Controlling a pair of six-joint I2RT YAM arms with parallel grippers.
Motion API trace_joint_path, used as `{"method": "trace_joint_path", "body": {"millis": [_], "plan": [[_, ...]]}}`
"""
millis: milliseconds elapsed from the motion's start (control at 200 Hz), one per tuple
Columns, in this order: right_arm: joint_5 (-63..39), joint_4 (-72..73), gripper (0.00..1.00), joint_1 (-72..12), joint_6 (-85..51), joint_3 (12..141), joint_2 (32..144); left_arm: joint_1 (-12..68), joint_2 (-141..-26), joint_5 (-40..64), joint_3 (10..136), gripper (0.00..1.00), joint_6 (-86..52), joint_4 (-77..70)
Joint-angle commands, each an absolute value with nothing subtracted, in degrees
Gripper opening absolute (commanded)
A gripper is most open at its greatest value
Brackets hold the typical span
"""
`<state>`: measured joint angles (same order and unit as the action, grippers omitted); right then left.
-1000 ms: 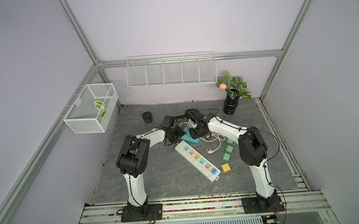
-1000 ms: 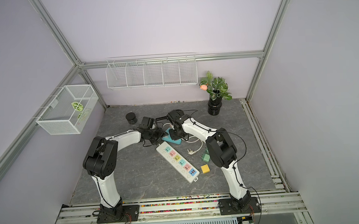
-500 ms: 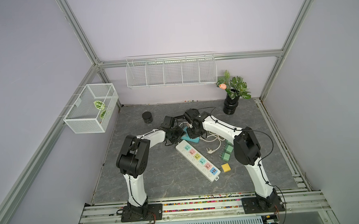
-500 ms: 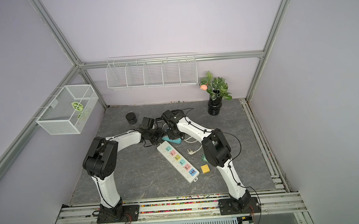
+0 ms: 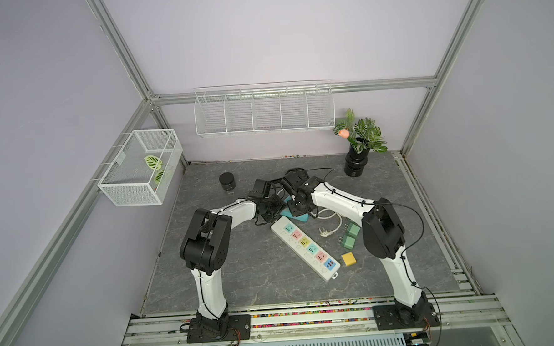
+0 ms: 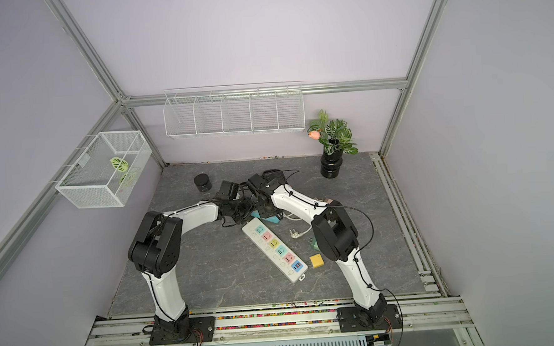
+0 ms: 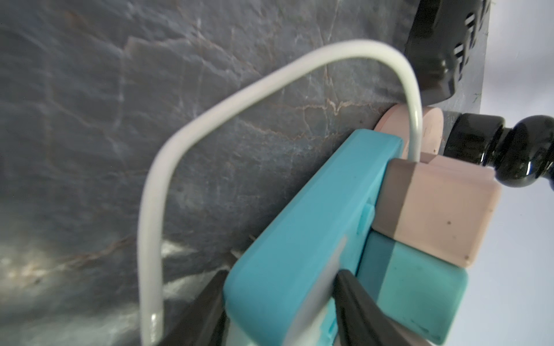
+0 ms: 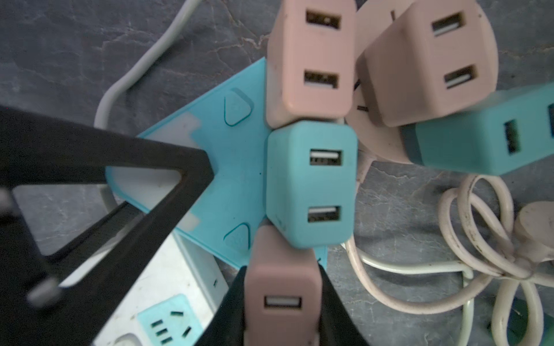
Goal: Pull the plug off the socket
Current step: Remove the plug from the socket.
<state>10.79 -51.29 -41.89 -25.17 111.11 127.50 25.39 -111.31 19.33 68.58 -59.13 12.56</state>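
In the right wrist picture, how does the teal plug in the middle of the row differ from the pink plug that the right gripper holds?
The right gripper is shut on the pink plug; nothing grips the teal plug. The teal plug shows two USB ports; the pink plug shows one, its remainder cut off by the picture's edge. Both are rounded blocks, neighbours at the teal socket block.

1. Smooth matt plastic on the blue socket block [image 8: 239, 179] and pink plug [image 8: 281, 299].
2. Stone-look, veined matt tabletop [image 7: 90, 149].
3. Smooth, faintly shiny white cable [image 7: 150, 209].
4. Glossy black vase [image 5: 355, 166].
5. White-coated metal wire basket [image 5: 130, 191].
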Motion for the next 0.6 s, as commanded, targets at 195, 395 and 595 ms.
{"method": "trace_joint_path", "body": {"millis": [195,395,595], "plan": [[8.9,-50.7,0.25,-38.6,-24.1,105.2,117.8,25.2,-115.8,11.2,64.9,0.57,-58.8,23.4],[5.0,-47.4,0.25,-40.1,-24.8,98.0,115.7,25.2,-116.4,11.7,66.3,0.57,-58.6,23.2],[6.4,-42.3,0.24,-38.9,-26.8,92.7,111.6,25.3,-115.4,10.4,66.5,0.57,-58.2,23.7]]}}
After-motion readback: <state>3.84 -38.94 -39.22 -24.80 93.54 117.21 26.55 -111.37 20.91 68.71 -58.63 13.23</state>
